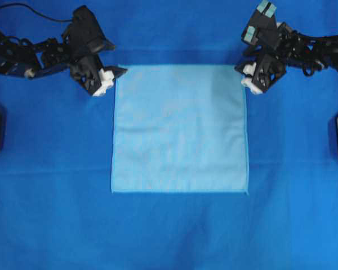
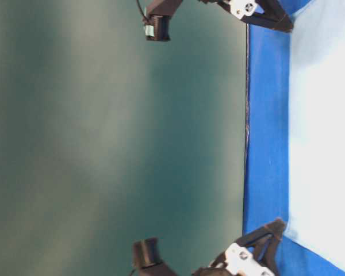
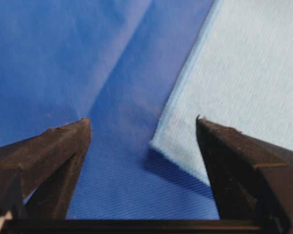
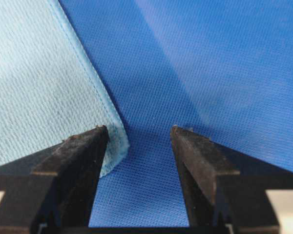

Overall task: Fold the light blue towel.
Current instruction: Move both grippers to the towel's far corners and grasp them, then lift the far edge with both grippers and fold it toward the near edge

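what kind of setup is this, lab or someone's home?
Likely a lab bench: two robot arms, left and right, over a towel laid flat on a blue sheet, with a plain green backdrop.

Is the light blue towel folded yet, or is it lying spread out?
Spread flat, not folded. From overhead the light blue towel shows as one full square layer with all four edges visible on the royal-blue sheet, no doubled layer anywhere.
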### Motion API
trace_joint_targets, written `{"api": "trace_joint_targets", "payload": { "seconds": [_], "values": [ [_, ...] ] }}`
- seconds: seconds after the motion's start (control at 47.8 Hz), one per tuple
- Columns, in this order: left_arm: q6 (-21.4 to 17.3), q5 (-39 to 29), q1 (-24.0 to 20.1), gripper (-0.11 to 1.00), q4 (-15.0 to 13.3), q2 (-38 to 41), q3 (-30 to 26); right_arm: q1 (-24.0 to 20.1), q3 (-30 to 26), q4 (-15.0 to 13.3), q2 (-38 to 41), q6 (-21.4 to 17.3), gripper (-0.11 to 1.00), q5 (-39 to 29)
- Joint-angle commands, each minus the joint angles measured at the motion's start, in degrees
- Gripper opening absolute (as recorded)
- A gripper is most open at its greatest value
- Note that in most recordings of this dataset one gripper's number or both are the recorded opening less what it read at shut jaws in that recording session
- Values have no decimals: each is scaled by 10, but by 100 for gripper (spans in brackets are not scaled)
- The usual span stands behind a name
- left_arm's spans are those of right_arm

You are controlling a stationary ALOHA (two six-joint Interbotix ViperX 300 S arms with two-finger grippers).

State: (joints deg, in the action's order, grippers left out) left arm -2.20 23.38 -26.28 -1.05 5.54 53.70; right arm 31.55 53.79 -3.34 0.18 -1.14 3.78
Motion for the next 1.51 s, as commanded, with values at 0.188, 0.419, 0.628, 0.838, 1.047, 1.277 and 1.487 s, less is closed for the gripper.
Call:
{"api": "trace_joint_targets", "payload": {
  "seconds": [0.188, 0.419, 0.628, 0.838, 1.047, 1.277, 1.487],
  "values": [
    [-25, -41, 1, 62, 0, 13, -23, 2, -9, -1, 5, 3, 43, -1],
    [-47, -56, 5, 2, 0, 14, -25, -1, -10, -2, 6, 5, 1, -11],
    [-48, -69, 8, 1, 0, 10, -30, -2, -10, -2, 4, 0, 1, -16],
    [-52, -111, 9, 1, 0, -34, -40, -2, -9, -1, -31, -3, 1, -43],
    [-51, -118, 9, 1, 0, -65, -38, -2, -4, 0, -76, -4, 1, -64],
    [-46, -134, 29, 1, 0, -69, -33, -6, 0, 1, -90, -4, 1, -66],
    [-35, -172, 69, 1, 0, -91, -27, -56, 1, 15, -106, -13, 1, -103]
  ]
}}
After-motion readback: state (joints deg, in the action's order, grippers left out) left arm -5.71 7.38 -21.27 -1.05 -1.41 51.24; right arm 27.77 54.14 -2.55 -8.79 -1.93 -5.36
